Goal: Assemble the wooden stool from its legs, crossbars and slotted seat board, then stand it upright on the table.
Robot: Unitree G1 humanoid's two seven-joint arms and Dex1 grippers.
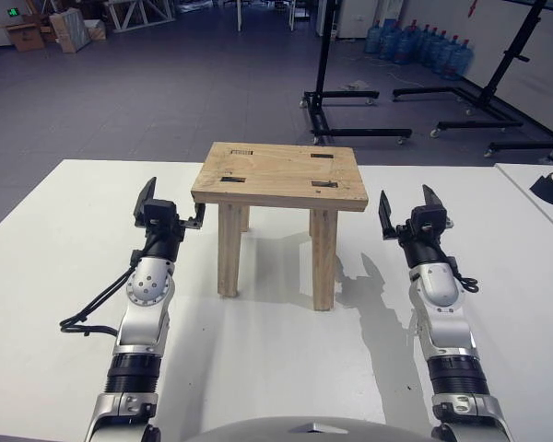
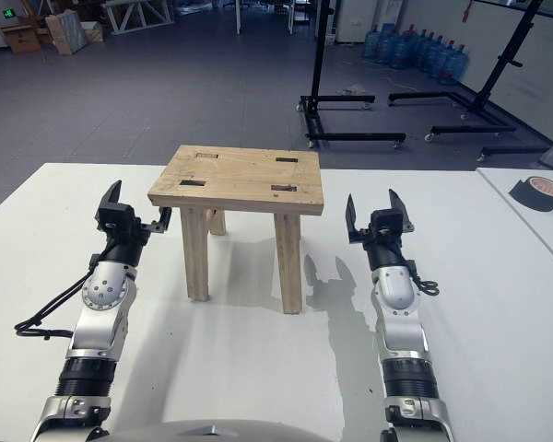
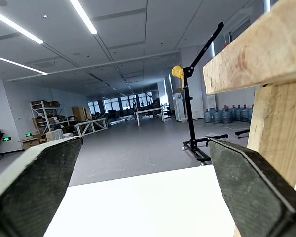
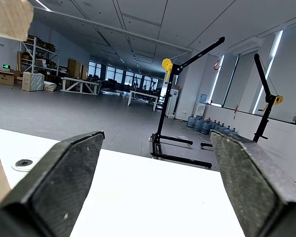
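Already upright, the wooden stool (image 1: pixel 281 191) risks toppling: our spread left gripper (image 1: pixel 172 208) perhaps touches its seat board (image 1: pixel 276 170); right gripper (image 1: pixel 408 210) spread too.

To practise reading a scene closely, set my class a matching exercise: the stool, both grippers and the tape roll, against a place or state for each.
1 stool
2 left gripper
3 right gripper
4 tape roll

A open, right of the stool
B lying on the side table
C assembled, standing upright
D open, left of the stool

Pairs: 1-C, 2-D, 3-A, 4-B
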